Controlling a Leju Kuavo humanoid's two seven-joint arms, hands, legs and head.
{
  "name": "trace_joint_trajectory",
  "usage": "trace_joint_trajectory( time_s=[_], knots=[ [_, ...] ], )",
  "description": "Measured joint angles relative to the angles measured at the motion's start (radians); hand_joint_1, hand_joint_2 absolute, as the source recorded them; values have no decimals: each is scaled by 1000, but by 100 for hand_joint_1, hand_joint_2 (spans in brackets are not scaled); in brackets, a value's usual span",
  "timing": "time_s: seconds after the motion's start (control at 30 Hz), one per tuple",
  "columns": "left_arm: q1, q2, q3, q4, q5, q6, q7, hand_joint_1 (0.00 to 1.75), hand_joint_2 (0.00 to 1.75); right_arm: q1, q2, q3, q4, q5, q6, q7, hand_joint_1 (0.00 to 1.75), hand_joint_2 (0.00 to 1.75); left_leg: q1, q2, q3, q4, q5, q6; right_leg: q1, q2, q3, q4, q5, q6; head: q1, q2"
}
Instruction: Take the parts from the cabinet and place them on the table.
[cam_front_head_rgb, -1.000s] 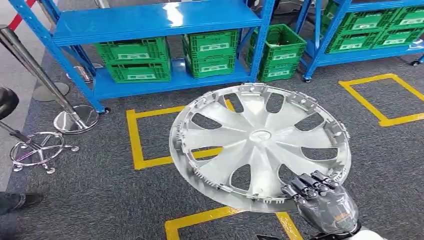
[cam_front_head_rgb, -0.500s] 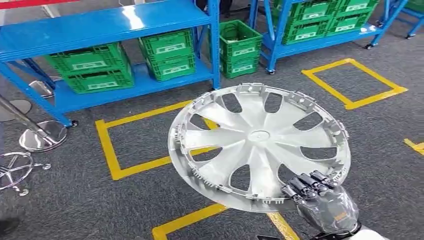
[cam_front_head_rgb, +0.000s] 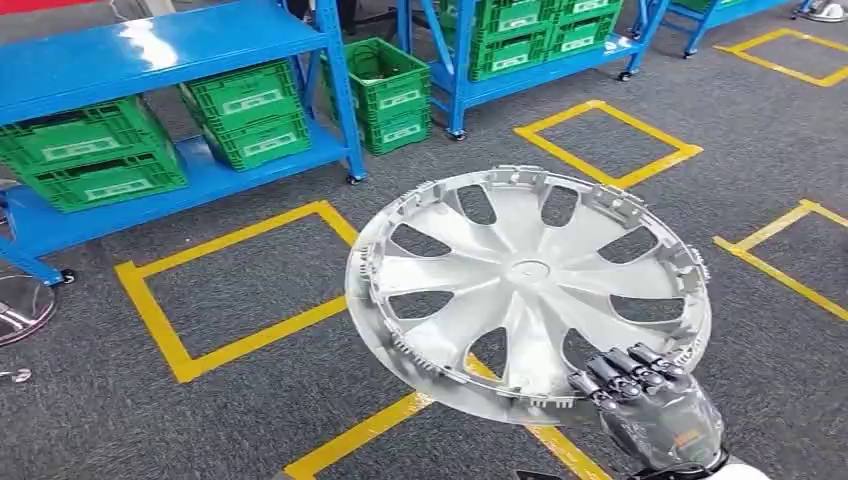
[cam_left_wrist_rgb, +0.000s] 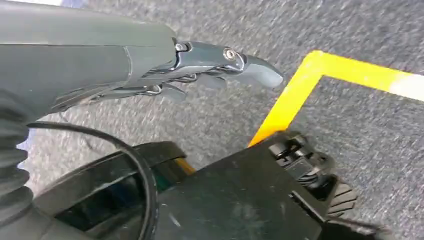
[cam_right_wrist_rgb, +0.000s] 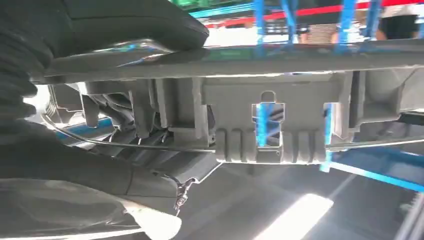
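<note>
Head view, items listed left to right, placed relative to the wheel cover. Blue shelving (cam_front_head_rgb: 150, 45) stood up and to the left of it, loaded with green crates (cam_front_head_rgb: 250, 110); a second blue rack (cam_front_head_rgb: 520, 40), also carrying crates, stood farther off above it. Yellow floor markings (cam_front_head_rgb: 240, 345) on grey carpet lay beneath and around it.

Wheel cover (cam_front_head_rgb: 528, 290): silver, spoked, held roughly flat out in front of the robot, clear of the shelving and off the floor. No table was visible.

Right hand (cam_front_head_rgb: 650, 410): at the cover's near rim, dark fingers curled over the edge. The right wrist view showed the thumb (cam_right_wrist_rgb: 125, 25) on one face of the rim (cam_right_wrist_rgb: 260, 60) and fingers beneath, so the rim was clamped between them.

Left hand (cam_left_wrist_rgb: 165, 65): hanging over the carpet beside a yellow line, fingers extended and close together, grasping nothing.

Step in hand, judged: carrying the part toward the table. The single rim grip sat far from the cover's centre, so keeping it level, turning slowly and holding it away from the racks would likely prevent slipping.
</note>
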Motion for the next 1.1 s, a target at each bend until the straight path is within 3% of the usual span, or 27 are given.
trace_joint_trajectory(
  time_s=[0.03, 0.07, 0.17, 0.2, 0.23, 0.27, 0.33, 0.37, 0.4, 0.43, 0.47, 0.5, 0.53, 0.57, 0.63, 0.7, 0.73, 0.77, 0.8, 0.87, 0.9, 0.93, 0.97, 1.0, 1.03, 1.07, 1.1],
  knots=[
    [-1, 0, 0, 0, -1, 0, 2, 0, 175, -3, 0, 0, 0, 0, 0, 0, 175, 175, -3, 10, -1, 7, -4, -7, 6, -42, 31, -63, -14, -7, 0, 0],
    [-3, 0, 0, 0, -2, 1, 4, 0, 175, -2, 1, 0, 0, 0, 0, -1, 175, 175, -9, 15, -3, 15, -9, -14, 6, -28, 39, -64, -2, -20, -2, 0],
    [-5, -1, 0, 0, -5, 1, 9, 0, 175, 4, 2, 0, -1, 0, 0, 2, 175, 175, -8, 36, 0, 15, -5, -24, 10, -3, 24, -54, 1, -35, -2, 0],
    [-6, -1, 0, 0, -6, 1, 9, 0, 175, 5, 3, -1, -1, 0, 0, 2, 175, 175, -7, 38, -2, 20, -13, -31, 3, 6, 32, -59, 6, -44, -1, 0],
    [-8, -1, 0, 0, -9, 0, 9, 0, 175, 6, 3, -2, -1, 0, 0, 2, 175, 175, -3, -8, -7, 40, -36, -40, 1, 13, 26, -60, 9, -50, -5, 0],
    [-8, -1, 0, 0, -11, 0, 9, 0, 175, 5, 3, -2, -1, 0, 0, 2, 175, 175, 1, -44, -31, 102, -82, -44, 0, 21, 23, -59, 14, -57, -7, 0],
    [-6, 0, 0, 0, -13, 0, 11, 0, 175, 6, 5, -1, -1, 0, 0, -1, 175, 175, 3, -64, -102, 274, -163, -49, 1, 42, 15, -58, 19, -62, -8, 0],
    [-4, 0, 0, 0, -13, 0, 11, 0, 175, 6, 6, -2, 0, 0, 0, -4, 175, 175, 3, -64, -128, 335, -180, -49, 2, 54, 13, -58, 21, -62, -8, 0],
    [-4, 1, 0, 0, -14, 0, 11, 0, 175, 6, 6, -2, 0, 0, 0, -6, 175, 175, 3, -65, -131, 343, -170, -48, 2, 66, 12, -58, 23, -61, -8, 0],
    [-5, 1, 0, 0, -14, 0, 11, 0, 175, 7, 6, -2, 0, 0, 0, -8, 175, 175, 3, -65, -114, 309, -139, -45, 3, 78, 12, -58, 24, -60, -8, 0],
    [-5, 2, 0, 0, -14, 0, 11, 0, 175, 7, 8, -2, 1, 0, 0, -10, 175, 175, 3, -70, -79, 235, -93, -40, 3, 91, 13, -57, 25, -58, -8, 0],
    [-5, 2, 0, 0, -14, 0, 11, 0, 175, 7, 10, -2, 1, 0, 0, -11, 175, 175, 3, -89, -29, 128, -40, -32, 4, 106, 13, -56, 26, -57, -8, 0],
    [-4, 2, 0, 0, -14, 0, 11, 0, 175, 7, 10, -2, 1, 0, 0, -12, 175, 175, 3, -136, 8, 42, -10, -22, 2, 117, 12, -56, 28, -53, -9, 0],
    [-4, 4, 0, 0, -14, 0, 11, 0, 175, 5, 10, -2, 1, 0, 0, -13, 175, 175, 6, -159, 16, 23, -23, -16, 8, 126, 6, -52, 31, -46, -7, 0],
    [-7, 3, 0, 0, -14, 0, 11, 0, 175, 5, 11, -2, 1, 0, 0, -13, 175, 175, 1, -143, 14, 19, -24, -18, -4, 148, -7, -54, 38, -33, -8, 0],
    [-7, 2, 0, 0, -14, 0, 11, 0, 175, 10, 11, -3, 1, 0, 0, -13, 175, 175, 4, -121, 17, 1, -12, -11, -3, 168, -22, -62, 48, -15, -8, 0],
    [-9, 2, 0, 0, -16, 0, 11, 0, 175, 14, 11, -5, 2, 0, 0, -16, 175, 175, 7, -103, 20, -8, -4, -9, -2, 116, -30, -45, 36, -19, -9, 0],
    [-9, 1, 0, 0, -16, 0, 11, 0, 175, 11, 11, -7, 2, 0, 0, -18, 175, 175, 7, -94, 16, -11, -1, -2, 1, 67, -52, -1, 1, -17, 0, 0],
    [-8, 1, 0, 0, -16, 0, 11, 0, 175, 7, 11, -7, 2, 0, 0, -19, 175, 175, 6, -80, 13, -10, -1, -1, 1, 46, -85, 71, -41, -12, 6, 0],
    [-1, 1, 0, 0, -16, -1, 11, 0, 175, 9, 11, -9, 2, 0, 0, -19, 175, 175, 3, -47, 9, -9, -1, -1, -1, 37, -155, 232, -111, -4, 6, 0],
    [1, 2, 0, 0, -16, -1, 11, 0, 175, 10, 11, -10, 3, 0, 0, -19, 175, 175, 3, -32, 8, -8, -1, -1, -1, 35, -163, 260, -113, -1, 8, 0],
    [1, 2, 0, 0, -16, -1, 11, 0, 175, 11, 12, -12, 3, 0, 0, -19, 175, 175, 3, -18, 8, -8, -1, -2, -2, 32, -143, 233, -90, 1, 8, 0],
    [0, 1, 0, 0, -16, -1, 11, 0, 175, 12, 12, -14, 5, 0, 0, -19, 175, 175, 3, -6, 9, -7, -2, -3, -3, 26, -104, 170, -58, 1, 8, 0],
    [-1, 0, 0, 0, -16, -1, 11, 0, 175, 13, 13, -16, 4, 0, 0, -20, 175, 175, 3, 5, 9, -3, -5, -7, -3, 9, -41, 62, -14, 1, 8, 0],
    [-2, 0, 0, 0, -17, -2, 11, 0, 175, 12, 14, -18, 4, 0, 0, -22, 175, 175, 3, 15, 9, 4, -9, -14, -3, -22, 14, -28, 13, 1, 8, 0],
    [-2, 2, 1, 0, -17, -1, 11, 0, 175, 9, 16, -18, 5, 0, 0, -24, 175, 175, -5, 21, 5, 8, -14, -22, 8, -46, 26, -49, -9, -9, 10, 0],
    [-4, 2, 1, 0, -17, -1, 11, 0, 175, 12, 18, -18, 3, 0, 0, -25, 175, 175, -6, 31, 5, 16, -17, -27, 5, -28, 27, -52, 2, -23, 5, 0]
  ],
)
